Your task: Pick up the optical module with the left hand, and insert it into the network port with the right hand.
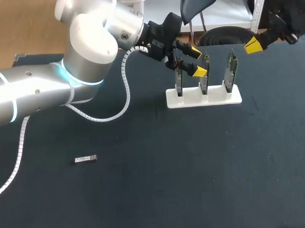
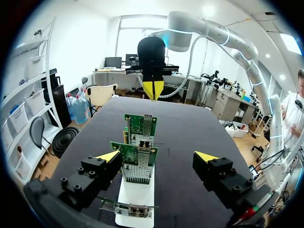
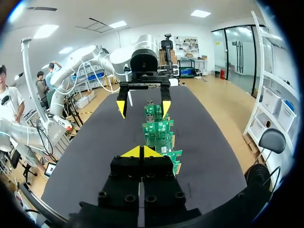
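Observation:
The optical module (image 1: 86, 159), a small silver bar, lies alone on the dark table at the front left. Three green network cards (image 1: 205, 74) stand upright in a white holder (image 1: 203, 98) at the back. My left gripper (image 1: 196, 61) hangs open over the holder's left end, far from the module. In the left wrist view its gripper (image 2: 157, 156) straddles the nearest card (image 2: 137, 161) without touching it. My right gripper (image 1: 254, 45) is shut and empty, raised beyond the holder's right end. It faces the card row (image 3: 159, 133) from behind its closed tips (image 3: 141, 152).
A white spiral cable (image 1: 125, 90) hangs from my left arm over the table's back left. The dark mat (image 1: 194, 172) spreads in front of the holder. In the right wrist view my left gripper (image 3: 143, 102) shows open past the cards.

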You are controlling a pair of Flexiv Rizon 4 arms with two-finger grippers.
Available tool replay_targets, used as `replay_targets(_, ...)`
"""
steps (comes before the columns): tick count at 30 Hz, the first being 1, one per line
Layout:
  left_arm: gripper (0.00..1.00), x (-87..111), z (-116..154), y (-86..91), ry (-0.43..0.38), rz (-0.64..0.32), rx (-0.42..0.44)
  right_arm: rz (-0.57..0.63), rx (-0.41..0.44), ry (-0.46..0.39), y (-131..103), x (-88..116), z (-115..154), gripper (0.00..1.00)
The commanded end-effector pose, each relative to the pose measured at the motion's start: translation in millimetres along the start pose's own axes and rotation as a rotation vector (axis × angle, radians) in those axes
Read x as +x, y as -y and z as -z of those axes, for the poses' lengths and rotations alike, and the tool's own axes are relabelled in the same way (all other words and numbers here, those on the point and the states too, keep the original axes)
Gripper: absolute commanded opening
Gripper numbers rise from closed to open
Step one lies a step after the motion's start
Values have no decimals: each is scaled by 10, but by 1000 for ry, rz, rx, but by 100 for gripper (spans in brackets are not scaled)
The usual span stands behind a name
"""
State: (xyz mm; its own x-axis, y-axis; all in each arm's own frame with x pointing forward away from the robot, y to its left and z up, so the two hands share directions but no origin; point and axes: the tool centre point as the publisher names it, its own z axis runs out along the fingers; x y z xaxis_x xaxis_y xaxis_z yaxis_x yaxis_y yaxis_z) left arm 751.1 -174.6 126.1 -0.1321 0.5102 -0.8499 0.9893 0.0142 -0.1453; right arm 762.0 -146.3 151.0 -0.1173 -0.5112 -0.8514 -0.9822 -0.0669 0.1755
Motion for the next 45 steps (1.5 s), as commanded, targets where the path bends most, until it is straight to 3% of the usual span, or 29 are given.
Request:
replay_targets(1,100,-10,-4,-17,-5,2,4,-4,11,-4,-28,-5,-6,0)
replay_targets(12,100,-10,-4,-17,-5,2,4,-7,12,-14,-21,-7,-27,1)
replay_targets(13,100,-10,-4,-17,-5,2,4,-4,7,-16,-19,-8,-29,28)
replay_targets(14,100,-10,-4,-17,-5,2,4,-8,16,-28,-18,-12,-35,100)
replay_targets(36,100,-49,66,-38,15,-5,-6,-8,16,-28,-18,-12,-35,100)
replay_targets(45,100,-335,413,-29,61,-75,-61,-8,16,-28,-18,-12,-35,100)
